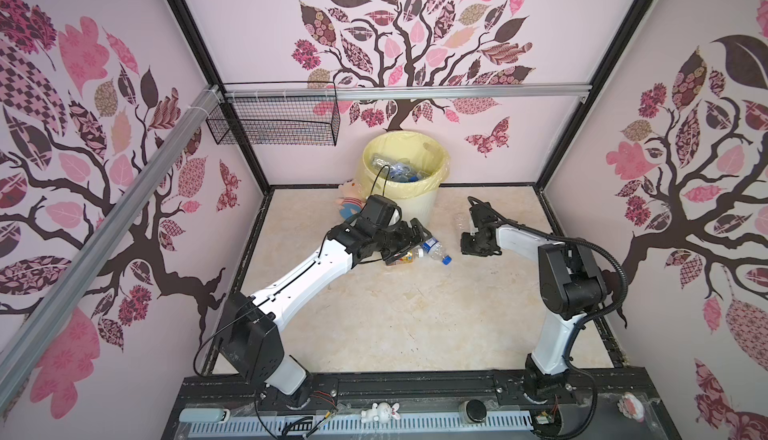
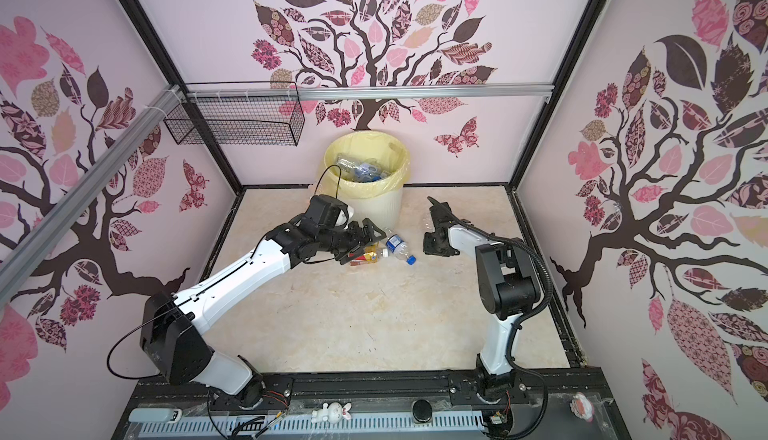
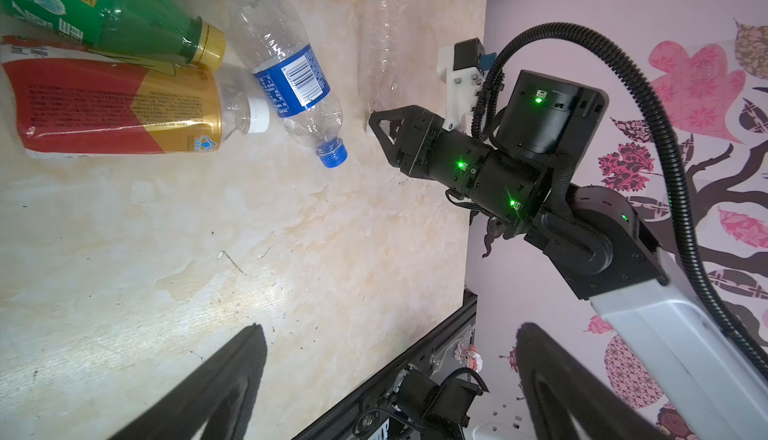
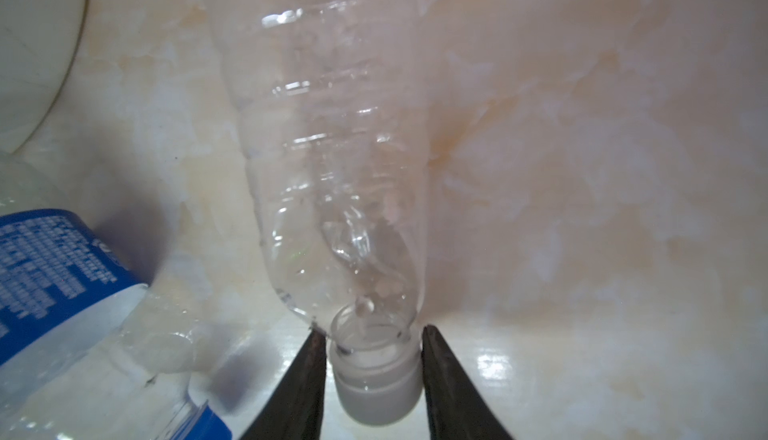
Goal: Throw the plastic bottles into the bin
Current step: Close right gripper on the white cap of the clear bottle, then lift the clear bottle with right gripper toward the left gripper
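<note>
Clear bottle (image 4: 332, 167): laid on the table (image 4: 582, 167), near the bin (image 1: 419, 213).
Right fingers (image 4: 307, 375): closed on its white cap (image 4: 376, 379).
Left fingers (image 3: 232, 375): spread wide, nothing held.
Handling: judged light, thin-walled, crushable, slick; the stiff capped neck is preferred.

Clear ribbed plastic bottle (image 4: 332, 146), glossy marble-look tabletop (image 4: 582, 209), black wire basket (image 1: 274, 126), yellow plastic bag (image 1: 419, 190)

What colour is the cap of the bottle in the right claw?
White cap on a clear bottle; clearest in the right wrist view.
</note>
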`<state>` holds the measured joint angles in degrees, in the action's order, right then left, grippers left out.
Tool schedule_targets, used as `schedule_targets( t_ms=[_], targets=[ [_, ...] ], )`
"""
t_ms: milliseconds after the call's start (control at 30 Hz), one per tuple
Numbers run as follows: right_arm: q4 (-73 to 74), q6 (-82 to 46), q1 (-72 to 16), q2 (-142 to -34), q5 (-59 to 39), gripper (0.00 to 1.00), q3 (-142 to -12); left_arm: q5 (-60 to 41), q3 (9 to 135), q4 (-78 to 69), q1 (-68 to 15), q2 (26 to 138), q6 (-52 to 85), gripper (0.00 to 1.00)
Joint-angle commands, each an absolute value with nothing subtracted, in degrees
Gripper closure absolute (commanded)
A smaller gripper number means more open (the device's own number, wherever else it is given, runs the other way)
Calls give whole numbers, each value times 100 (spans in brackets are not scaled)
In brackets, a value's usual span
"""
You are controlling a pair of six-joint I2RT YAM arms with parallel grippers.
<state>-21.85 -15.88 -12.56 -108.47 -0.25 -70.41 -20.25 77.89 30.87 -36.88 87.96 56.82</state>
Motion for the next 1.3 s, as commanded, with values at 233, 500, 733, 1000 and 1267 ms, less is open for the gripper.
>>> schedule_targets(
  t_ms=[233,500,733,1000,1267],
  targets=[
    [-2499,-1556,-1239,-10981,-148,53,-7128,-1827,7665,2986,-3665,8437,5667,3],
    [-2547,-1643,-1240,-11100,-141,55,-7224,-1711,7437,2939,-3666,8188,5716,3],
    [-2544,-1641,-1248,-11223,-151,54,-7277,-1670,7343,2925,-3667,8082,5752,3],
    [-2549,-1627,-1256,-11304,-191,63,-7335,-1670,7321,2953,-3670,8042,5746,3],
    [-2704,-1744,-1330,-10595,-264,68,-7152,-1557,7462,2944,-3626,8088,5806,3]
  ],
)
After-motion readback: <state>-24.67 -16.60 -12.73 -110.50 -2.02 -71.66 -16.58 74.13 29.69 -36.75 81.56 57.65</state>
